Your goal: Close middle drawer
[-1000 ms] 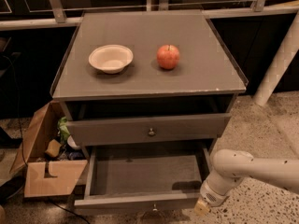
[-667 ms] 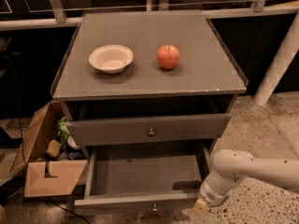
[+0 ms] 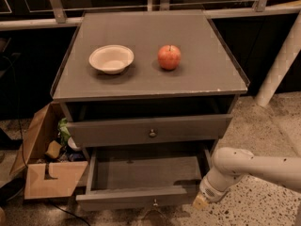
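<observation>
You're seeing almost no change over the last 1 second. The gripper [image 3: 200, 202] is still hanging low off the cabinet's [image 3: 141, 86] front-right corner, right by the right end of the drawer [image 3: 131, 196] front. That middle drawer is still sitting pulled far out past the front edge, so the closing isn't getting under way yet. Whether the gripper is spread or pressed together, I cannot tell. You're probably needing a push toward the back edge.
</observation>
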Controlling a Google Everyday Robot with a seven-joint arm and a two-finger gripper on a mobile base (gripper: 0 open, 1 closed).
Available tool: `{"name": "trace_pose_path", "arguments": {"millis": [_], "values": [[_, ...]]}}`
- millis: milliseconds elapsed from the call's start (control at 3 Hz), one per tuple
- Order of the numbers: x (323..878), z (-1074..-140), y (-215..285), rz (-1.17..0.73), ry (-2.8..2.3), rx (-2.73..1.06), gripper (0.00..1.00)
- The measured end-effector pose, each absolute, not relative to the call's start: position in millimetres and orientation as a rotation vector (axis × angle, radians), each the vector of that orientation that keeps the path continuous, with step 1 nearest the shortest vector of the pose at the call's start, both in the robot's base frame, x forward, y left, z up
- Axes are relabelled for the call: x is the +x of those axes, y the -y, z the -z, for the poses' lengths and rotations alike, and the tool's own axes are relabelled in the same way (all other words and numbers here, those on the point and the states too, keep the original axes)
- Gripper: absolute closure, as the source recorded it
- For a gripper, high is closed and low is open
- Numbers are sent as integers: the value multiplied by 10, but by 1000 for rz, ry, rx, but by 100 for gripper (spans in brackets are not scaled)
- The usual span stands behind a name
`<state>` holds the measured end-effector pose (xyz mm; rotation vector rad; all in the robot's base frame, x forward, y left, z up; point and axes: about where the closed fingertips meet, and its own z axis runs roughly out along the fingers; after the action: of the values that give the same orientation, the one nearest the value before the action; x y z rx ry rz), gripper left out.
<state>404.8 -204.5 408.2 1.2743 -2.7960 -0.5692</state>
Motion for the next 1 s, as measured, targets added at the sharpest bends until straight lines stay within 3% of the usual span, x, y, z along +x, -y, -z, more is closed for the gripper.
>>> {"name": "trace_pose_path", "arguments": {"millis": [667, 1000], "values": [[4701, -4086, 2107, 471, 2940, 1242, 100], [4701, -4084, 2107, 471, 2940, 1242, 100]]}}
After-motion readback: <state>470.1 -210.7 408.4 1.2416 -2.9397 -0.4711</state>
